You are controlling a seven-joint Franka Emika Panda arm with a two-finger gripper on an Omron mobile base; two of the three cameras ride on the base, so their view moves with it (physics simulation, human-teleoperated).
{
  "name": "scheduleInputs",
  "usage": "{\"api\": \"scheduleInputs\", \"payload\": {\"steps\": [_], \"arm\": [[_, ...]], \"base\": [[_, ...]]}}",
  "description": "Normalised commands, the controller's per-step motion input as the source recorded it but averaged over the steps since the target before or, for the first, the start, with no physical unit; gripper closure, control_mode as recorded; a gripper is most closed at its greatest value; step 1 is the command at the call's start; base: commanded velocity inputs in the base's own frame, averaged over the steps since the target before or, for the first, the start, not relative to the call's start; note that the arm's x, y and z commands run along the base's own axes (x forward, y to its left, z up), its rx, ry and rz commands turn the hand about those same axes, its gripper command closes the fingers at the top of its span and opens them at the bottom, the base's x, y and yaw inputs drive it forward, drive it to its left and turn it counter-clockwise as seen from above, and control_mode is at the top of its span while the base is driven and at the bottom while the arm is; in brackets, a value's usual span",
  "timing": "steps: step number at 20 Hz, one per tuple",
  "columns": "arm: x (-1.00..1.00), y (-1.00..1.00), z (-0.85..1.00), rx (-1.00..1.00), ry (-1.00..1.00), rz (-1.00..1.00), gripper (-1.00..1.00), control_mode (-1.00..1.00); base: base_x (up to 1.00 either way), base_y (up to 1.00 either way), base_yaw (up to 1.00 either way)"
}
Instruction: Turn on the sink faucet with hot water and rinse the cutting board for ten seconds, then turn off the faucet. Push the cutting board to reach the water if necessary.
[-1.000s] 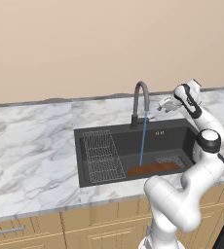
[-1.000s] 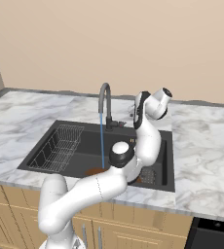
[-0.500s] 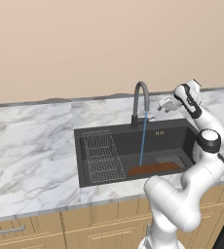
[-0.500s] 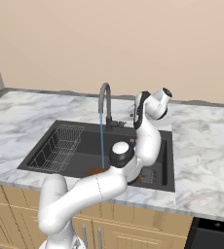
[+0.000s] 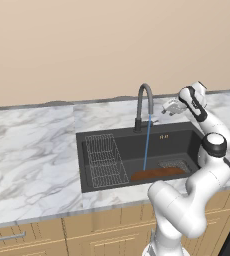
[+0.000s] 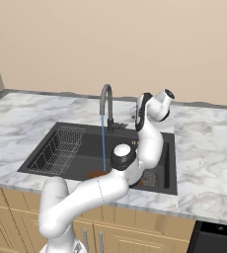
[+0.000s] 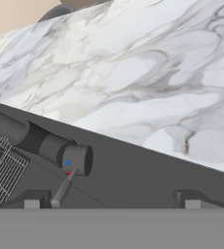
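The base views showed the water (image 5: 146,142) falling from the sink faucet (image 5: 143,106) onto the cutting board (image 5: 157,174) at the front of the sink (image 5: 122,142), beside the wire rack (image 5: 103,160). The hand view instead showed the faucet's silver lever (image 7: 65,186) close up against the dark grey rim of the sink. The gripper (image 5: 168,106) hovered just right of the faucet, apparently empty with fingers (image 7: 32,202) set wide, though contact with the lever was unclear.

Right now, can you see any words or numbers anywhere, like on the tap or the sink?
No words or numbers can be read.
The sink faucet has a blue dot and a red dot on its base, colour marks and not letters.
The sink has small pale marks on its back wall, too small to read.
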Motion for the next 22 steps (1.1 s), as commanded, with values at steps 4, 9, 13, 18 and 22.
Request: {"api": "scheduleInputs", "payload": {"steps": [4, 9, 13, 18, 22], "arm": [[0.0, 0.0, 0.0, 0.0, 0.0, 0.0, -1.0, -1.0], [0.0, 0.0, 0.0, 0.0, 0.0, 0.0, -1.0, -1.0], [0.0, 0.0, 0.0, 0.0, 0.0, 0.0, -1.0, -1.0], [0.0, 0.0, 0.0, 0.0, 0.0, 0.0, -1.0, -1.0], [0.0, 0.0, 0.0, 0.0, 0.0, 0.0, -1.0, -1.0]], "base": [[0.0, 0.0, 0.0], [0.0, 0.0, 0.0], [0.0, 0.0, 0.0], [0.0, 0.0, 0.0], [0.0, 0.0, 0.0]]}}
